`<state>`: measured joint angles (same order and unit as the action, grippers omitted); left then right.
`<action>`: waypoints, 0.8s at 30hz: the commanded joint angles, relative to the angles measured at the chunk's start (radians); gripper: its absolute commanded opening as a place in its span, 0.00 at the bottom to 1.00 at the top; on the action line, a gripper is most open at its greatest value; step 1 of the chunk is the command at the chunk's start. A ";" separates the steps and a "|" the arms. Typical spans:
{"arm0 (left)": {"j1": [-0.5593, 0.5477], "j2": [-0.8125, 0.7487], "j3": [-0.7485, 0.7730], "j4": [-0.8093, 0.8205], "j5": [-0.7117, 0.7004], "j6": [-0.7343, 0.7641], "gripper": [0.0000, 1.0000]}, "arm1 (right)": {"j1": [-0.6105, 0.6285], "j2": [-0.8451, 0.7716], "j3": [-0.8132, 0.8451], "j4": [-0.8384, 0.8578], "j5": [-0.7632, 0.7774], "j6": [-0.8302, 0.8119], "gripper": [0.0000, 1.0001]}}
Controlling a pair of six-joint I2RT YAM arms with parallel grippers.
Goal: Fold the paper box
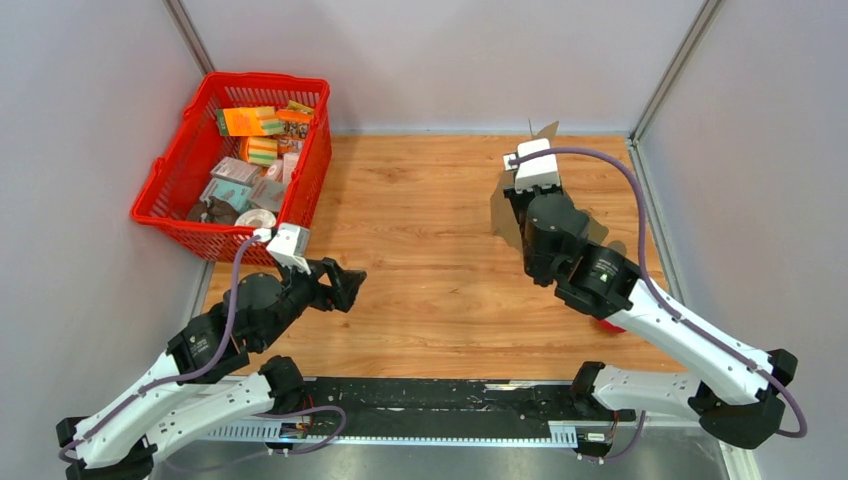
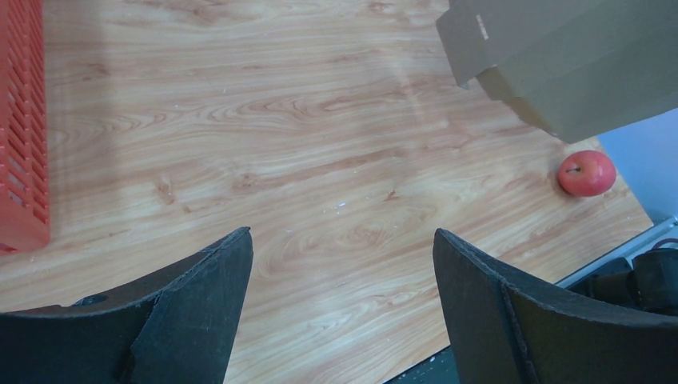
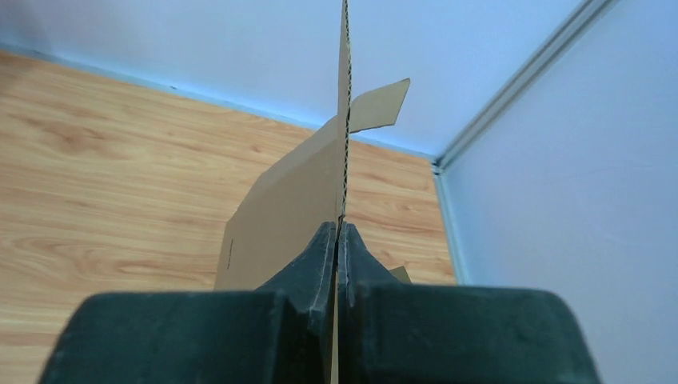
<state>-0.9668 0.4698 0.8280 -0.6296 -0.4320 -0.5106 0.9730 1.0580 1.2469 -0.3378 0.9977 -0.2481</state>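
The paper box is brown cardboard, partly unfolded. In the top view it stands at the back right [image 1: 503,217], mostly hidden behind my right arm [image 1: 555,235]. My right gripper [image 3: 338,228] is shut on a thin edge of the box [image 3: 288,200], holding the panel upright, with a flap sticking out above. My left gripper [image 1: 350,285] is open and empty over the table's middle left, well apart from the box. In the left wrist view the box [image 2: 576,64] shows at the upper right, beyond my open gripper [image 2: 340,240].
A red basket [image 1: 165,180] full of small items stands at the back left, and its wall shows in the left wrist view [image 2: 20,120]. A red apple [image 2: 587,173] lies near the right front edge, partly under my right arm in the top view [image 1: 607,323]. Walls close the back and sides.
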 commanded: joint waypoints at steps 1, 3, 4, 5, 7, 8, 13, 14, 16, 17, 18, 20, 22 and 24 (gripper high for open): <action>0.010 0.052 0.002 -0.005 -0.004 -0.006 0.91 | 0.006 0.059 -0.021 0.036 0.135 -0.177 0.00; 0.022 0.093 0.019 -0.036 -0.007 -0.011 0.91 | 0.019 0.102 -0.053 0.039 0.162 -0.206 0.00; 0.025 0.102 0.022 -0.053 -0.011 -0.016 0.91 | 0.047 0.118 -0.067 0.075 0.201 -0.223 0.00; 0.028 0.110 0.019 -0.059 -0.011 -0.019 0.92 | 0.067 0.152 -0.101 0.106 0.222 -0.243 0.00; 0.040 0.109 0.007 -0.065 -0.019 -0.029 0.91 | 0.126 0.197 -0.112 0.147 0.258 -0.258 0.00; 0.046 0.098 0.002 -0.065 -0.020 -0.035 0.91 | 0.147 0.221 -0.086 0.128 0.263 -0.232 0.01; 0.108 0.070 -0.042 -0.093 -0.027 -0.087 0.91 | 0.259 0.436 0.074 -0.153 0.264 0.146 0.06; 0.118 0.061 -0.053 -0.099 -0.027 -0.100 0.91 | 0.266 0.456 0.112 -0.211 0.227 0.220 0.08; 0.161 0.052 -0.084 -0.108 -0.005 -0.129 0.91 | 0.282 0.496 0.169 -0.292 0.064 0.395 0.14; 0.178 0.041 -0.095 -0.108 0.009 -0.137 0.91 | 0.282 0.496 0.177 -0.302 -0.027 0.424 0.18; 0.194 0.036 -0.104 -0.108 0.039 -0.144 0.91 | 0.286 0.487 0.174 -0.293 -0.103 0.453 0.23; 0.239 0.024 -0.118 -0.114 0.065 -0.157 0.92 | 0.280 0.424 0.114 -0.215 -0.343 0.489 0.53; 0.266 0.017 -0.124 -0.116 0.098 -0.154 0.93 | 0.277 0.335 0.021 -0.100 -0.558 0.478 0.73; 0.298 0.007 -0.124 -0.116 0.122 -0.151 0.94 | 0.233 0.294 -0.016 -0.060 -0.744 0.478 0.80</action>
<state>-0.7162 0.5007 0.6998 -0.7490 -0.3763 -0.6373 1.2522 1.4841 1.2968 -0.5098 0.7132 0.1257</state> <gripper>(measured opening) 0.929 0.740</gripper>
